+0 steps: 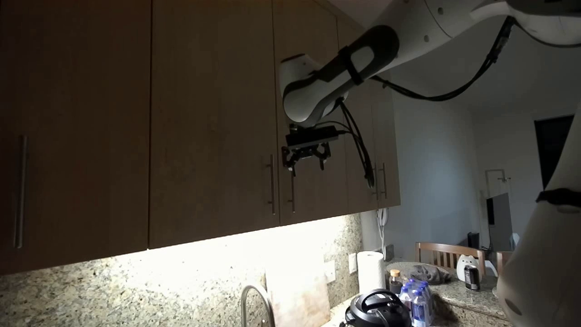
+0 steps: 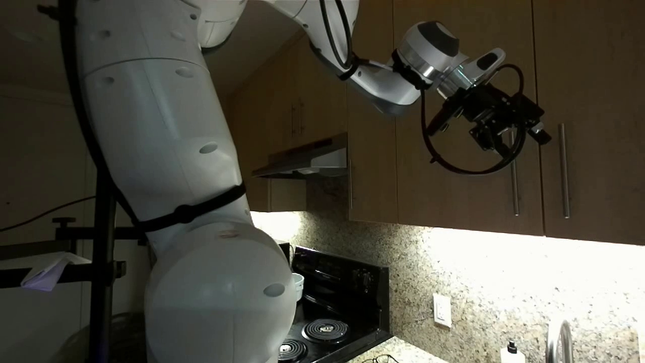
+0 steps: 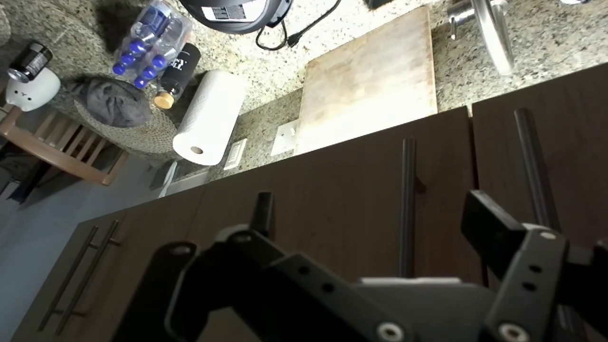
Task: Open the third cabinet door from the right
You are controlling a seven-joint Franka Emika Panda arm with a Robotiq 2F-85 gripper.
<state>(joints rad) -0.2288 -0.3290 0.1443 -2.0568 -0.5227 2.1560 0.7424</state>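
Above the speckled backsplash (image 1: 59, 295), I find the third cabinet door from the right (image 3: 332, 202) closed and lying flush. My gripper (image 1: 307, 169) stands with fingers (image 3: 492, 228) apart, holding nothing; the wrist view shows the door's slim vertical bar handle (image 3: 408, 204) between them, depth uncertain. I assess the flat wood panel as rigid, moderately heavy but easy to swing; the metal bar as stiff, possibly slippery. Recommended hold: mid-bar, squarely from both sides, clear of the adjacent handle (image 3: 536, 166).
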